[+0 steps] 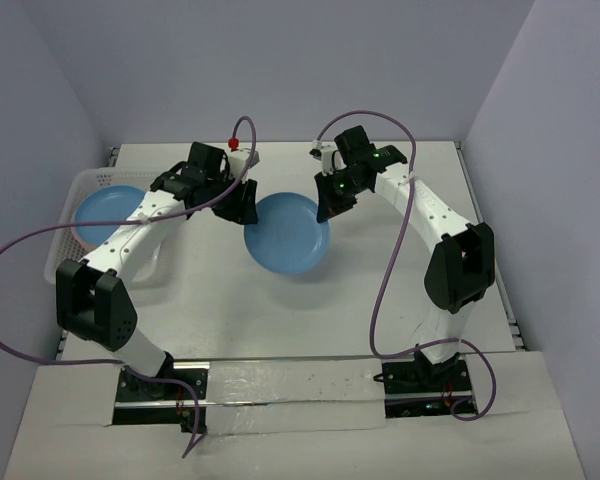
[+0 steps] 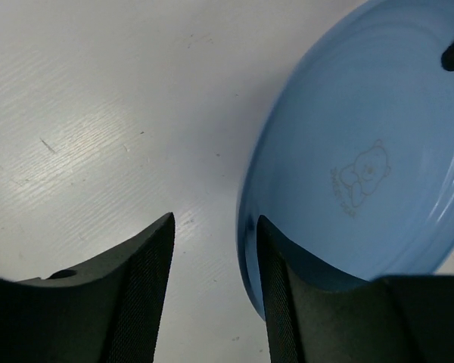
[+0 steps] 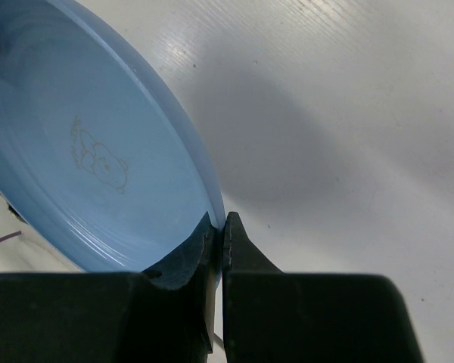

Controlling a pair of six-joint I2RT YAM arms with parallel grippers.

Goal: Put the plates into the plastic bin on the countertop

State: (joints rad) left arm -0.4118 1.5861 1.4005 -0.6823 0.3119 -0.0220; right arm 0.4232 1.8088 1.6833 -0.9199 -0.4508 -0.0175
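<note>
- Countertop [image 1: 380, 300]: white surface that carried the plastic bin [image 1: 58, 262] at its left edge.
- The plastic bin contained one blue plate [image 1: 105, 210].
- Second blue plate [image 3: 98, 151]: tilted at centre, between both grippers.
- Right gripper [image 3: 221, 223]: clenched on that plate's rim.
- Left gripper [image 2: 216, 227]: jaws apart, with the opposite rim just beside one finger [image 2: 287, 302].

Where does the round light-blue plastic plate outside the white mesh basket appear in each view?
Top external: the round light-blue plastic plate is mid-picture.
Left wrist: plate at right, rim inside the open left tool.
Right wrist: plate at left, rim pinched by the right tool.
Shared landmark: the plate's bear print, in both wrist views.
</note>
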